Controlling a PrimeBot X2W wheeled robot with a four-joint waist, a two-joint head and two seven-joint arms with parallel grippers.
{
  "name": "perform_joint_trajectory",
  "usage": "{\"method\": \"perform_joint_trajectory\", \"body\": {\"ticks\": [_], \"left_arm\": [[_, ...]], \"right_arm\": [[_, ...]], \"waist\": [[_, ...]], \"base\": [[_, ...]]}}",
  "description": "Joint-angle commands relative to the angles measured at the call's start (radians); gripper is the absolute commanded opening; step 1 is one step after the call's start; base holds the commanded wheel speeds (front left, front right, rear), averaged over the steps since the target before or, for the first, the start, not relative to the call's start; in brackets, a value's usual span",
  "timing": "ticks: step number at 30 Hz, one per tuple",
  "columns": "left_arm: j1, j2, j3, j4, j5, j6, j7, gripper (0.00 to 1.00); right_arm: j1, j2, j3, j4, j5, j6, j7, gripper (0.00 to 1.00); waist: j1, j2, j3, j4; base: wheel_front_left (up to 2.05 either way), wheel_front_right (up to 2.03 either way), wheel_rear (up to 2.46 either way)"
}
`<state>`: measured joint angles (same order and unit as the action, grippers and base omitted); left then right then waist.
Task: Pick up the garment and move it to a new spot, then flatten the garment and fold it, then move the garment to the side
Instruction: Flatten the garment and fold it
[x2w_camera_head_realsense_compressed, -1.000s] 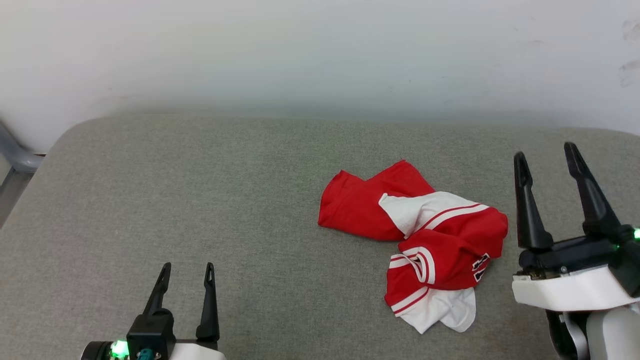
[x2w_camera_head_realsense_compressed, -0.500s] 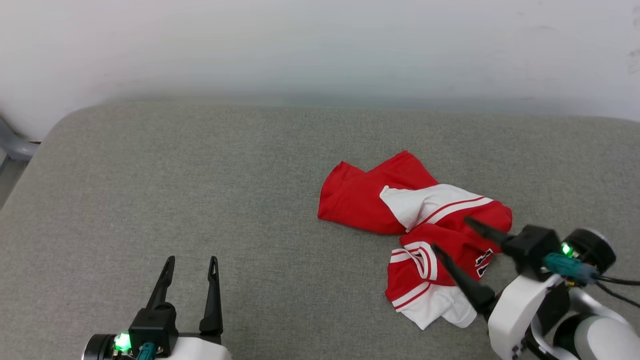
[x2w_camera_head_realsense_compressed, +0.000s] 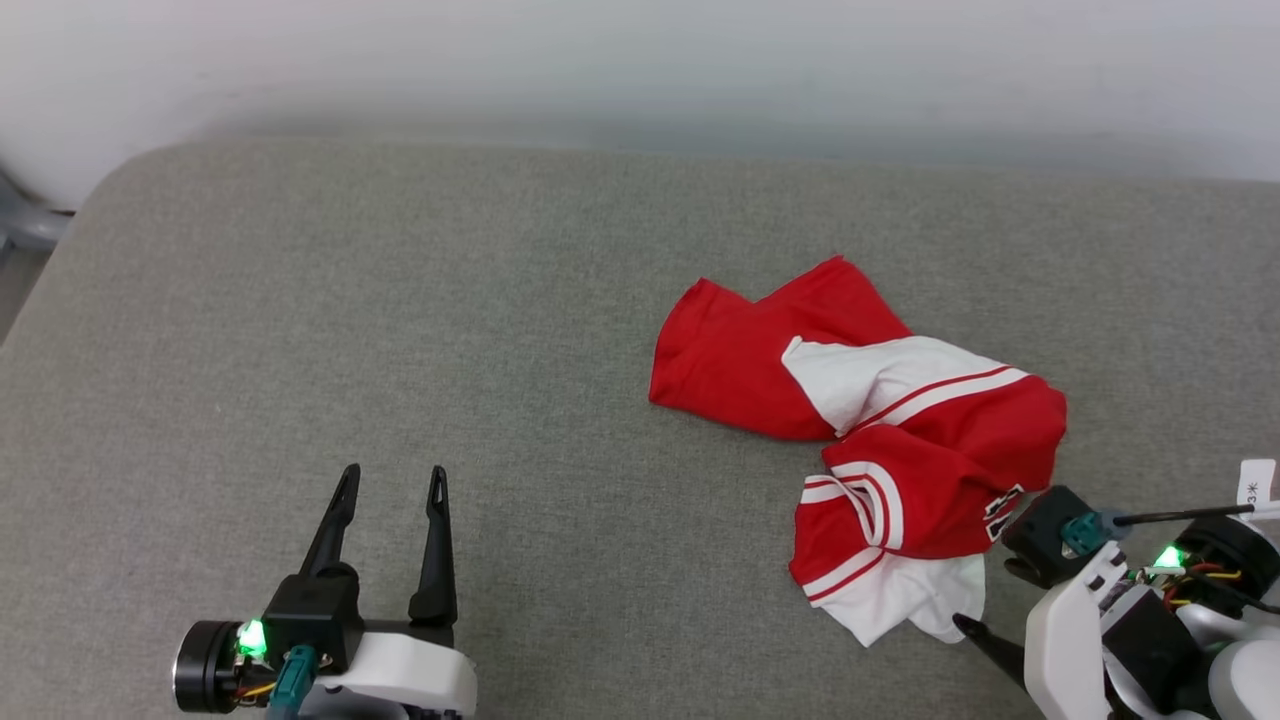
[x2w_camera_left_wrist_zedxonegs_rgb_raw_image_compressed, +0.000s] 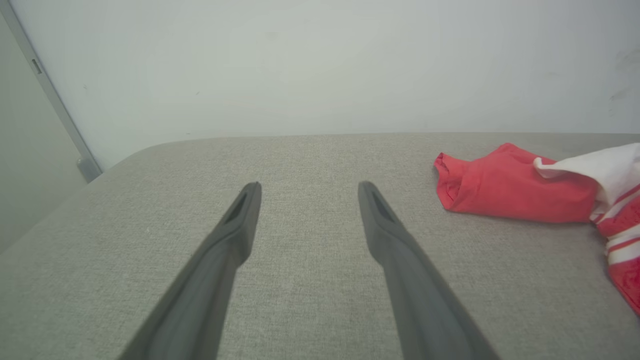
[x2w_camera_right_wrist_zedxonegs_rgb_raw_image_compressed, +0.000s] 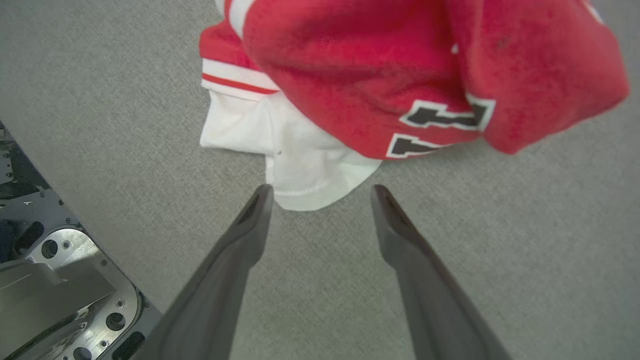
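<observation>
The red garment (x2w_camera_head_realsense_compressed: 880, 430) lies crumpled on the grey cushion, right of centre, with white sleeves, striped trim and black lettering. My right gripper (x2w_camera_right_wrist_zedxonegs_rgb_raw_image_compressed: 321, 190) is open and points down at the cushion. Its tips stand just short of the white sleeve hem (x2w_camera_right_wrist_zedxonegs_rgb_raw_image_compressed: 305, 170), below the lettering (x2w_camera_right_wrist_zedxonegs_rgb_raw_image_compressed: 440, 117), with nothing between them. In the head view, one right finger (x2w_camera_head_realsense_compressed: 985, 645) pokes out beside the garment's near corner. My left gripper (x2w_camera_head_realsense_compressed: 394, 475) is open and empty at the lower left, well away from the garment (x2w_camera_left_wrist_zedxonegs_rgb_raw_image_compressed: 510, 187).
The grey padded surface (x2w_camera_head_realsense_compressed: 400, 300) stretches wide to the left of the garment and ends at a pale wall behind. A grey metal frame (x2w_camera_head_realsense_compressed: 25, 225) stands off its far left corner. My own base (x2w_camera_right_wrist_zedxonegs_rgb_raw_image_compressed: 60, 280) shows past the cushion's near edge.
The head camera has tilted and shifted. My right arm swung from upright to pointing down, then drew back to the garment's near right corner, still open. The left gripper stayed put.
</observation>
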<state>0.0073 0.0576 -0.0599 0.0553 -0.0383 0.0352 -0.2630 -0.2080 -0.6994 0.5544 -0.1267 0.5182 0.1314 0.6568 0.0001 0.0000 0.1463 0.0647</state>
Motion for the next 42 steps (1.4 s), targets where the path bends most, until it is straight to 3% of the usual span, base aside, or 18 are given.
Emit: {"method": "perform_joint_trajectory", "body": {"ticks": [1, 9, 19, 20, 21, 22, 30, 36, 42], "left_arm": [[-0.013, -0.001, -0.002, -0.002, 0.0, -0.002, -0.003, 1.0], [-0.055, -0.005, -0.018, -0.009, -0.005, 0.009, -0.003, 1.0], [-0.074, -0.007, -0.027, -0.002, -0.009, 0.018, -0.003, 1.0], [-0.07, -0.007, -0.025, -0.001, -0.009, 0.019, -0.003, 1.0], [-0.067, -0.008, -0.023, 0.0, -0.008, 0.02, -0.003, 1.0], [-0.063, -0.008, -0.022, 0.002, -0.007, 0.02, -0.003, 1.0], [-0.025, -0.007, -0.013, 0.014, 0.005, 0.012, -0.003, 1.0], [0.006, -0.007, -0.006, 0.013, 0.01, 0.007, -0.003, 1.0], [0.024, -0.007, -0.007, 0.014, 0.012, -0.001, -0.003, 1.0]], "right_arm": [[-0.019, -0.002, 0.004, 0.003, 0.002, -0.001, 0.0, 1.0], [-0.089, 0.011, 0.093, 0.07, 0.001, -0.001, 0.006, 1.0], [-0.132, 0.041, 0.257, 0.274, 0.005, -0.001, -0.064, 1.0], [-0.138, 0.045, 0.266, 0.287, 0.007, -0.001, -0.081, 0.44], [-0.145, 0.05, 0.272, 0.295, 0.01, -0.001, -0.101, 0.18], [-0.149, 0.052, 0.278, 0.301, 0.014, -0.001, -0.117, 0.0], [-0.138, 0.046, 0.224, 0.289, 0.034, -0.002, -0.264, 0.0], [-0.033, 0.009, 0.069, 0.268, 0.056, -0.001, -0.306, 0.0], [0.086, -0.028, -0.098, 0.341, 0.071, -0.002, -0.316, 0.0]], "waist": [[-0.0001, 0.0, 0.019, 0.013], [-0.0001, 0.0, 0.094, 0.048], [-0.0001, 0.0, 0.118, 0.059], [-0.0001, 0.0, 0.115, 0.055], [-0.0001, 0.0, 0.112, 0.051], [-0.0001, 0.0, 0.106, 0.046], [-0.0001, 0.0, 0.032, -0.008], [-0.0001, 0.0, -0.018, -0.047], [-0.0001, 0.0, -0.04, -0.064]], "base": [[0.0, 0.0, 0.0], [0.0, 0.0, 0.0], [0.0, 0.0, 0.0], [0.0, 0.0, 0.0], [0.0, 0.0, 0.0], [0.0, 0.0, 0.0], [0.0, 0.0, 0.0], [0.0, 0.0, 0.0], [0.0, 0.0, 0.0]]}}
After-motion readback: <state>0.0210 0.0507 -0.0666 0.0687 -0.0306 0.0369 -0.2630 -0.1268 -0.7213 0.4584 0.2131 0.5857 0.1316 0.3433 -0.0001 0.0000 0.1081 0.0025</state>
